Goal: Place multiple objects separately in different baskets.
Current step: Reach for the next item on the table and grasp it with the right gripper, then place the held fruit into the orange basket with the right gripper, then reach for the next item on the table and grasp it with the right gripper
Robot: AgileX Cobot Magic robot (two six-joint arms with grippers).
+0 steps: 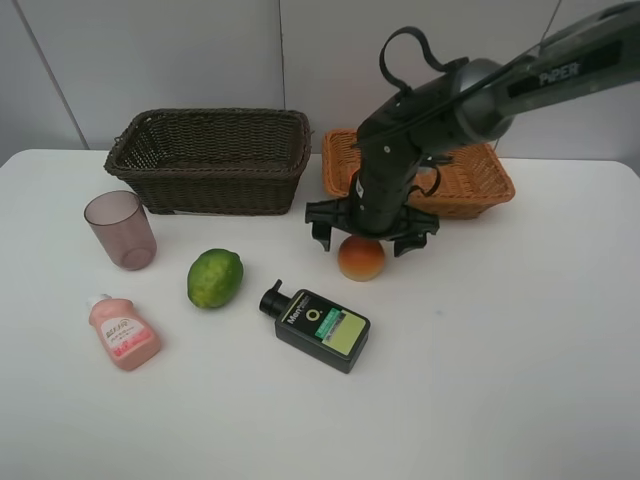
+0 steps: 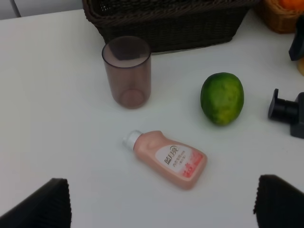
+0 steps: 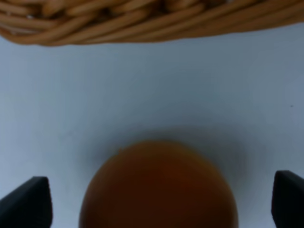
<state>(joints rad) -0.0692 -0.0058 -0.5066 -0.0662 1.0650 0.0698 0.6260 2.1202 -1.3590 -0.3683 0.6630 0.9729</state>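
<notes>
Right arm [image 1: 480, 95]: round-section link tube, dark grey, semi-gloss finish. White "PiPER" lettering [image 1: 560, 73] on the upper link.

Wrist housing [image 1: 385, 165]: black, bulged casing w/ pale highlights along the edges.

Cabling: black cable [image 1: 400, 45] forms a free loop above the wrist. A 2nd thin lead [image 1: 434, 182] curls beside the housing.

Right gripper [image 1: 363, 237]: black cross-bar body w/ two short black fingers. In the right wrist view its fingertips [image 3: 28, 202] are matte black and wedge-shaped.

Left gripper [image 2: 161, 204]: only the finger ends [image 2: 45, 204] show, in the left wrist view. They are matte black, approx. the same wedge form, w/ blurred edges. Surface poss. textured; cannot confirm.
</notes>
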